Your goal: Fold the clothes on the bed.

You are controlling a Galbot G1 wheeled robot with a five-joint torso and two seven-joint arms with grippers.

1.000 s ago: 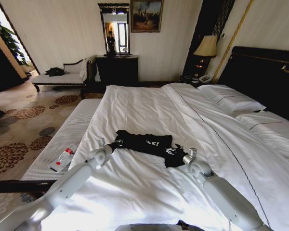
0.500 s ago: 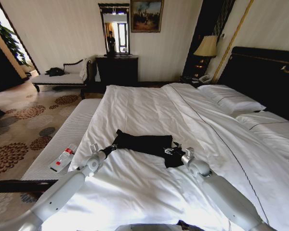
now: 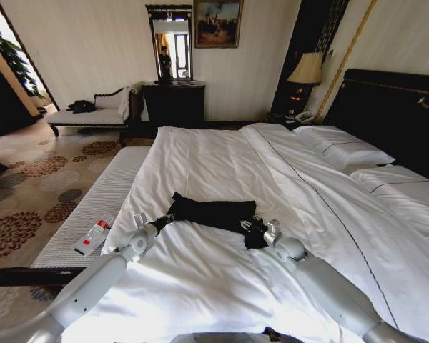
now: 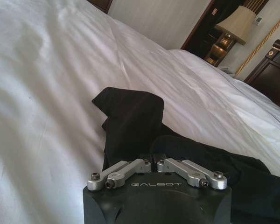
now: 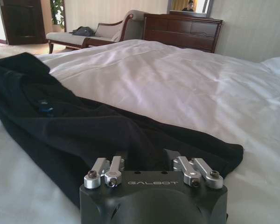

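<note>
The black top (image 3: 214, 213) lies in the middle of the bed (image 3: 222, 164), now doubled over so its white lettering, showing a second ago, is hidden. The left gripper (image 3: 161, 221) sits at its left end and the right gripper (image 3: 252, 227) at its right end, drawn slightly back; the left seems shut on the cloth, the right still closing on it, fingertips buried in fabric. One fold looks done.

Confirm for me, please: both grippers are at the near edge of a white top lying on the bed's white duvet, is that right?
Not quite: the top is black, as the head view shows. The left gripper and right gripper are at its near edge on the white duvet.
</note>
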